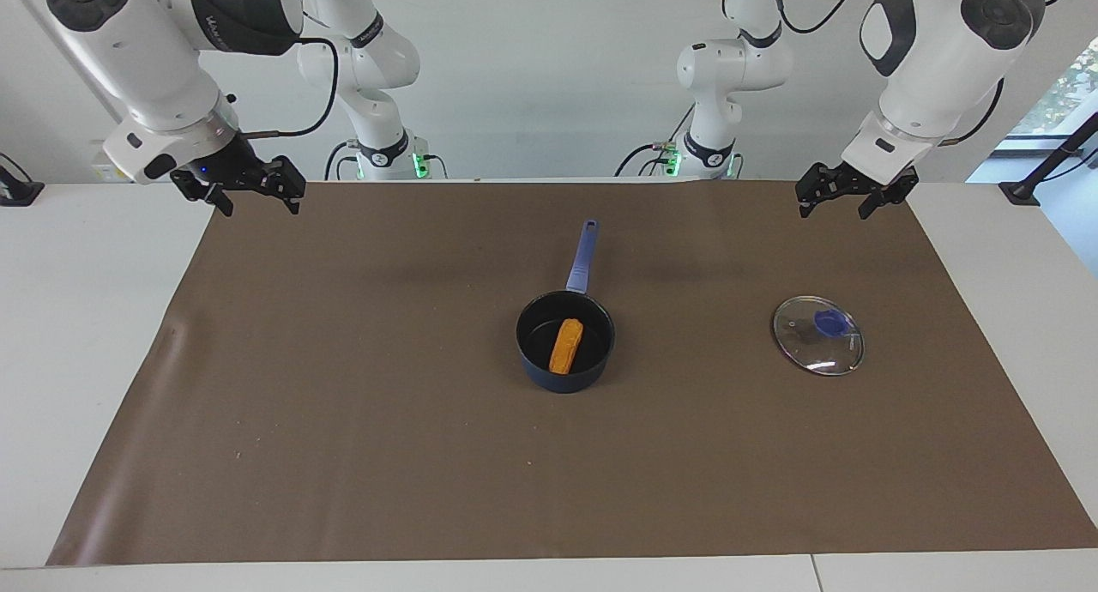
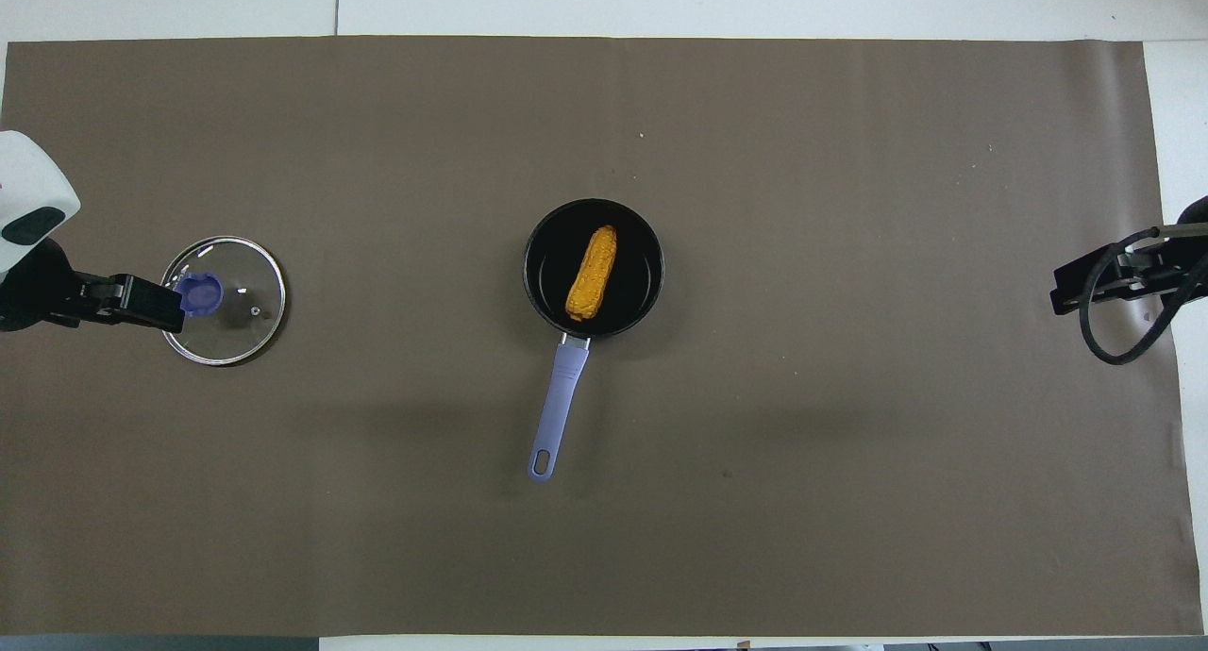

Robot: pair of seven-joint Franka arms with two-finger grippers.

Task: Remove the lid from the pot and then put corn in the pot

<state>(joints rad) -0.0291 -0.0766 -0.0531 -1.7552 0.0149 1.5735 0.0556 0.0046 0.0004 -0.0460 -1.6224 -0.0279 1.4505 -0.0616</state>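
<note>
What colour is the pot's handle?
Light purplish blue handle, paler than the navy pot; clearest overhead.

White table [image 1: 69, 335] under brown mat [image 1: 343, 403]; pale wall [image 1: 549, 77].

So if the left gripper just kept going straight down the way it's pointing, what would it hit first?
Probably the brown mat. In the facing view the left gripper hangs over bare mat, nearer the robots than the lid. From overhead it seems to overlap the lid's rim, so depth is uncertain.

Left gripper [image 1: 849, 193] and right gripper [image 1: 249, 189] both raised at the table [image 1: 77, 317] edges, fingers apart, empty.
</note>
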